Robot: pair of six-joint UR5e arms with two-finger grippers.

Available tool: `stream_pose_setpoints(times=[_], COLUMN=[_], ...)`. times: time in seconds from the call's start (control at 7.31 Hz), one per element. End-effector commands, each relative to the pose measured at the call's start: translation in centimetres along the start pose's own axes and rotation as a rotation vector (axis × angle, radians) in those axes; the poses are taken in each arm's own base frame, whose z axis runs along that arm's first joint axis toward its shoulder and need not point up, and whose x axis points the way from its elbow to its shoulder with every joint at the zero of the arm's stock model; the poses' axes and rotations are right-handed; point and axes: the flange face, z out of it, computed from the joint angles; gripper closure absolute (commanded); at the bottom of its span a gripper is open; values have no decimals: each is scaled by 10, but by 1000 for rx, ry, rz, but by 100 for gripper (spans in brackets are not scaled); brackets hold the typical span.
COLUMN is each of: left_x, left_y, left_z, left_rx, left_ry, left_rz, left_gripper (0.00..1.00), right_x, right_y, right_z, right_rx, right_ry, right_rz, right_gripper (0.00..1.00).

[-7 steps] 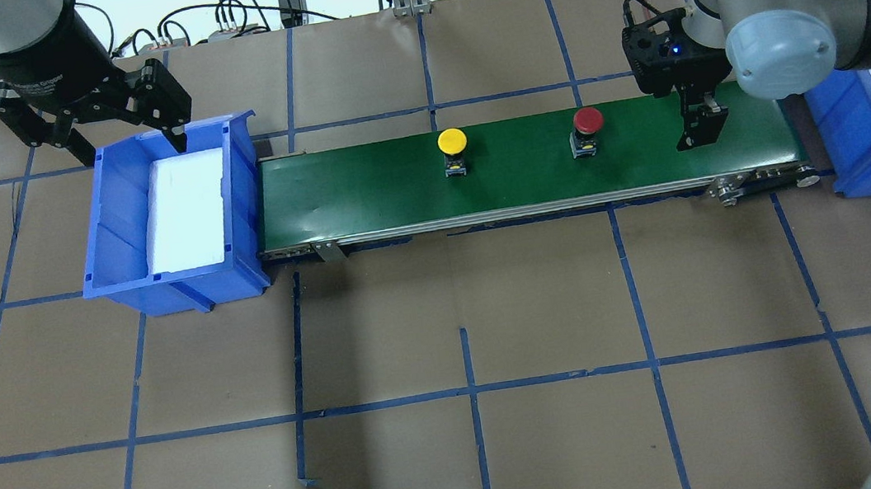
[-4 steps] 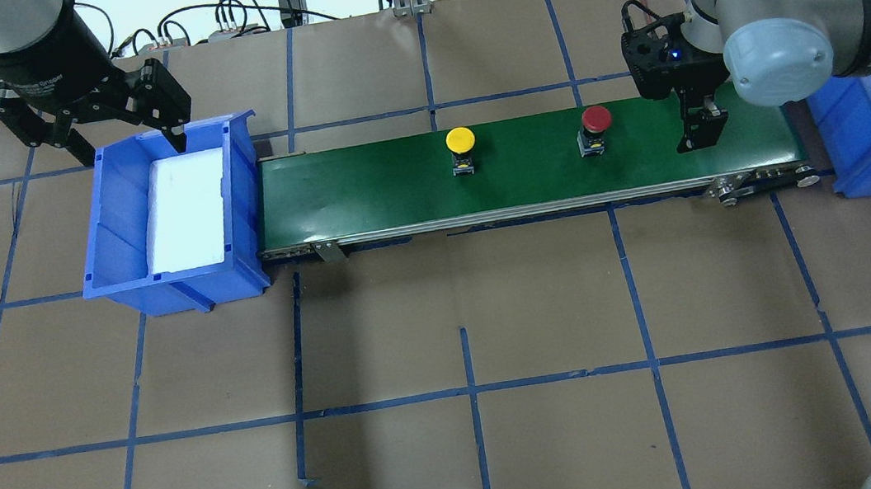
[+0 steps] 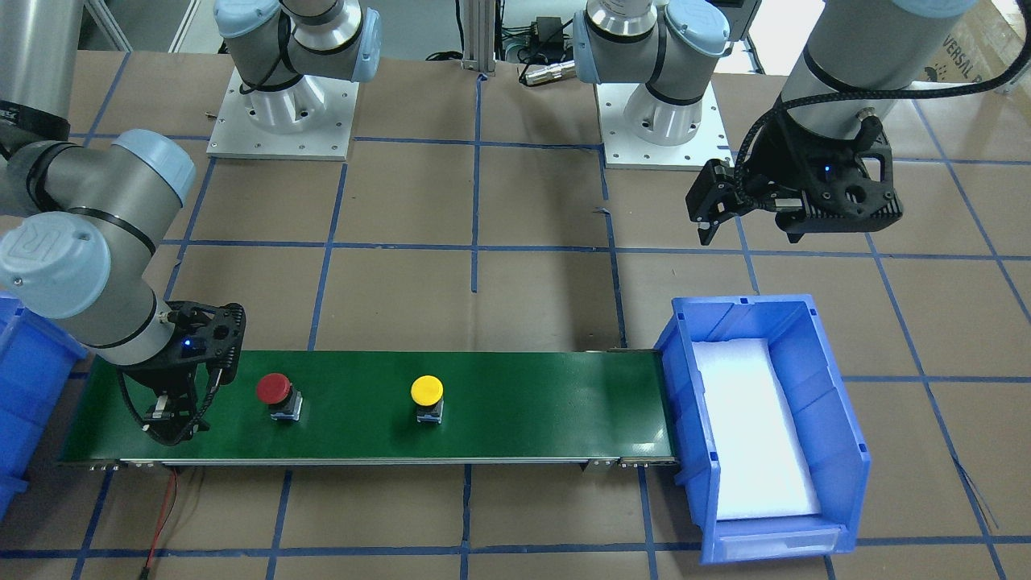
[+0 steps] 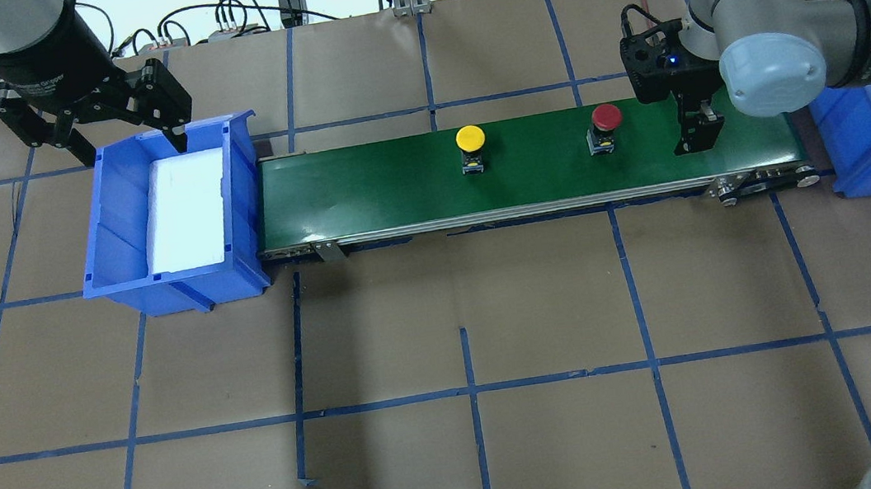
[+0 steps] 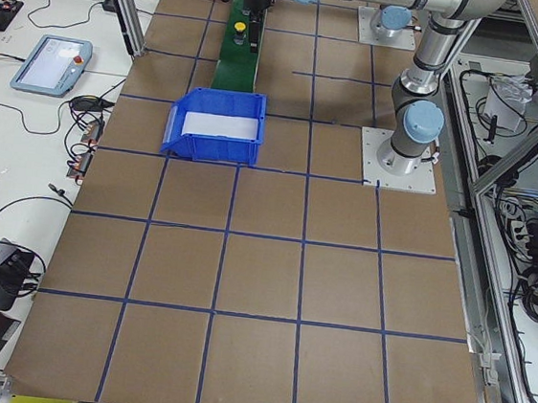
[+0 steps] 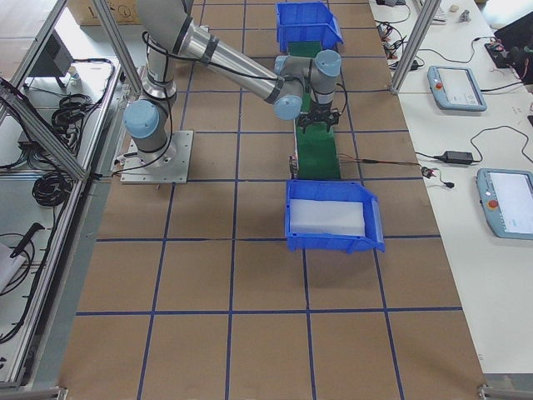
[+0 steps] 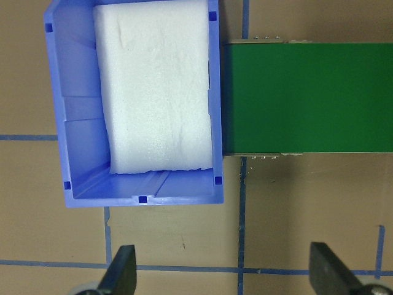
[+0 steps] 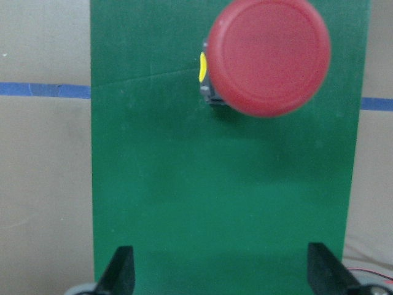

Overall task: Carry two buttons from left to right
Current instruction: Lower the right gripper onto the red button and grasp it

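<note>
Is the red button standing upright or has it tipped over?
Upright: the red button stands on its base, cap up, on the green belt.

You see silver-grey tubular arms [image 3: 89, 173] with pale blue joint caps [image 3: 50, 251] (this one bears a round logo) on white, screw-dotted base plates [image 3: 233, 137]. A braided black cable [image 3: 753, 141] loops above the black left gripper [image 4: 133, 149]; both black wrists [image 3: 838, 189] show small blue lights [image 3: 187, 346].

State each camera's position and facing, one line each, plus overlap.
Front-facing: across the table, facing the robot; bases, right gripper.
Overhead: behind the robot, down on the conveyor; left gripper.
Exterior left: table's end, along it; left arm near.
Exterior right: opposite end; right arm near.
Left wrist: down on the blue bin; fingertips.
Right wrist: down on the red button; fingertips.
Front-facing and overhead share the yellow button.
</note>
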Motion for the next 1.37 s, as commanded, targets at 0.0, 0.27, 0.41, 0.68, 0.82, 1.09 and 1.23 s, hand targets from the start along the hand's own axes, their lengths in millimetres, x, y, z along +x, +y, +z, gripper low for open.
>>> stream_pose_setpoints(times=[0.0, 0.27, 0.41, 0.68, 0.82, 1.09, 1.23], left_x=[0, 0, 0, 0, 0, 0, 0], left_y=[2, 2, 2, 0, 1, 0, 1], left_z=[-2, -2, -4, -2, -2, -1, -2], left_rx=[4, 4, 11, 14, 14, 12, 14], left_ry=[0, 0, 0, -2, -2, -2, -2], left_rz=[0, -1, -1, -2, 0, 0, 0], left_gripper=[0, 0, 0, 0, 0, 0, 0], right_x=[-1, -1, -1, 0, -1, 0, -1], right_y=[0, -1, -1, 0, -1, 0, -1], right_z=[0, -3, -3, -2, -6, -7, -6], right_rx=[2, 1, 1, 1, 0, -2, -1], right_ry=[-2, 3, 3, 3, 9, 15, 13], right_rz=[3, 12, 12, 12, 13, 15, 18], right_gripper=[0, 0, 0, 0, 0, 0, 0])
